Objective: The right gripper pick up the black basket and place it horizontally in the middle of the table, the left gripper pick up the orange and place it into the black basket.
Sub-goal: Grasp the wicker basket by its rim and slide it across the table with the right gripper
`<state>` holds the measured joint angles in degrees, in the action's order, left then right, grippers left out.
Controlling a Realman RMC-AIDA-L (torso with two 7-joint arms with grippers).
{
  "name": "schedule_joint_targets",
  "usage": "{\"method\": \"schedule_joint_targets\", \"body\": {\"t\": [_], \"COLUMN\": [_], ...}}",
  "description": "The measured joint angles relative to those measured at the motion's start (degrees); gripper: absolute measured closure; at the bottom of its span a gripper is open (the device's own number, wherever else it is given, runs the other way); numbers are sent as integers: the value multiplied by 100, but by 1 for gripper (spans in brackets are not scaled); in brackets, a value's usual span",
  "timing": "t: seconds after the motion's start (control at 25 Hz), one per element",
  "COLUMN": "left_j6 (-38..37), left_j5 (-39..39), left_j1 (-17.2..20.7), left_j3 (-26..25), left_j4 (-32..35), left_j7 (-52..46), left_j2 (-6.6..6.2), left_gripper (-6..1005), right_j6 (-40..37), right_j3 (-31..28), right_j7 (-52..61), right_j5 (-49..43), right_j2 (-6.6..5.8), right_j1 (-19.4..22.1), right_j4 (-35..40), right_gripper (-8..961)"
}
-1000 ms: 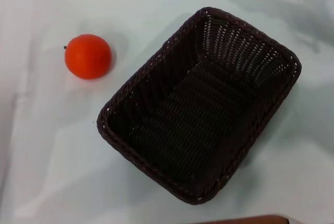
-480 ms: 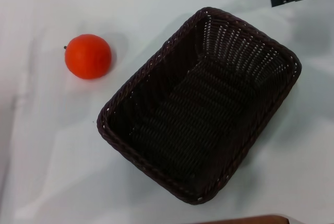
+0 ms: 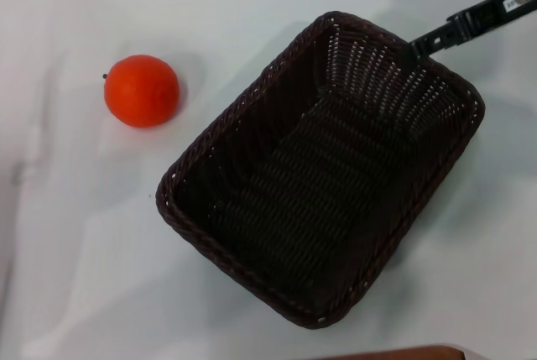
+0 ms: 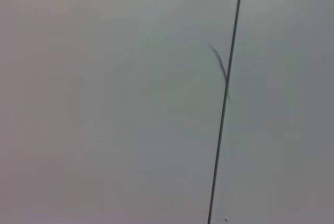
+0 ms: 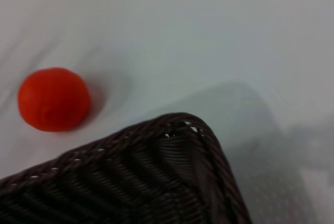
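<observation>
The black basket (image 3: 323,167) lies skewed at table (image 3: 84,276) centre, unmoved; the orange (image 3: 142,91) waits at its ten o'clock, apart. At one o'clock my right gripper (image 3: 419,41) has slid in to the far rim; whether its fingers are apart, I cannot tell. Gripping the rim looks next. My left arm is out of sight.

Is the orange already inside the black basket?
No, in the head view the orange sits on the table, apart from the black basket.
</observation>
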<state>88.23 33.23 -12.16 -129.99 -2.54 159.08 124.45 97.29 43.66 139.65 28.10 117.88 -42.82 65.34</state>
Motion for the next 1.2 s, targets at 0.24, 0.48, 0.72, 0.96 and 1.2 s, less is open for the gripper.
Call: {"method": "schedule_joint_targets", "body": {"t": [0.24, 0.48, 0.72, 0.96, 1.2], "left_j6": [-7, 22, -1, 18, 29], "left_j5": [0, 0, 0, 0, 0], "left_j1": [10, 20, 21, -8, -22], "left_j3": [0, 0, -8, -9, -5], "left_j4": [0, -27, -105, -125, -125], "left_j7": [0, 0, 0, 0, 0], "left_j2": [0, -21, -37, -35, -21], "left_gripper": [198, 198, 199, 199, 198], "right_j6": [-485, -634, -749, -840, -896], "right_j3": [468, 818, 870, 873, 863], "right_j7": [341, 410, 437, 496, 520], "right_j5": [-502, -297, -61, -54, -43], "right_j2": [129, 157, 160, 165, 166], "right_j1": [15, 10, 51, 79, 127], "right_j4": [-46, -202, -232, -325, -348], "right_gripper": [3, 8, 159, 449, 562]}}
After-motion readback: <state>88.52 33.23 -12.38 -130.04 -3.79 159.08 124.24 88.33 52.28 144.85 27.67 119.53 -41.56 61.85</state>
